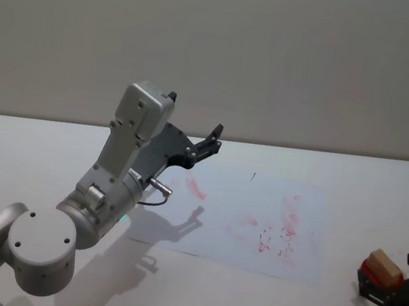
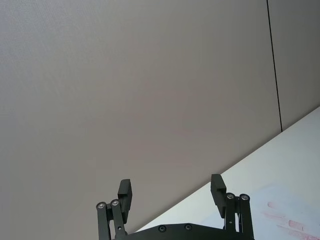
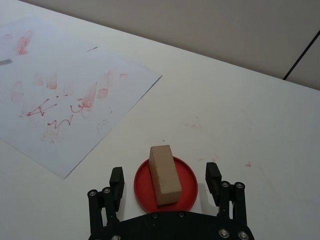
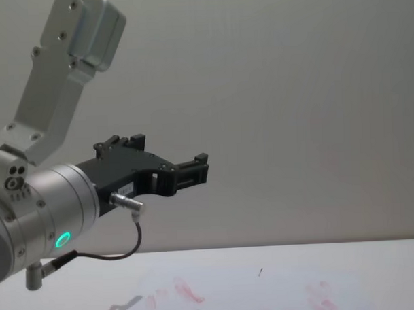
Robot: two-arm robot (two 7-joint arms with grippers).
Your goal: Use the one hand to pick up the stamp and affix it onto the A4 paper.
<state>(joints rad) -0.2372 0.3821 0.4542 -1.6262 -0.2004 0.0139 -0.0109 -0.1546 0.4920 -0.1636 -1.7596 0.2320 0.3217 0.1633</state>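
Stamp (image 3: 165, 184) sits in a round red dish (image 3: 187, 186) on the counter (image 1: 37, 152), and my right gripper (image 3: 165, 172) is spread open around it.
From the right wrist view I see the two black fingers (image 3: 117, 179) standing one on each side of the dish, both clear of the wooden block and gripping nothing. In the head view the dish is at the right of the counter, just beside the right edge of the A4 paper (image 1: 258, 206) but off the sheet. The paper lies flat mid-counter, with red-pink prints (image 1: 286, 225) gathered toward its right half. My left gripper (image 2: 170, 181) hangs raised above the paper's left end, jaws parted and empty, pointing toward the wall behind.
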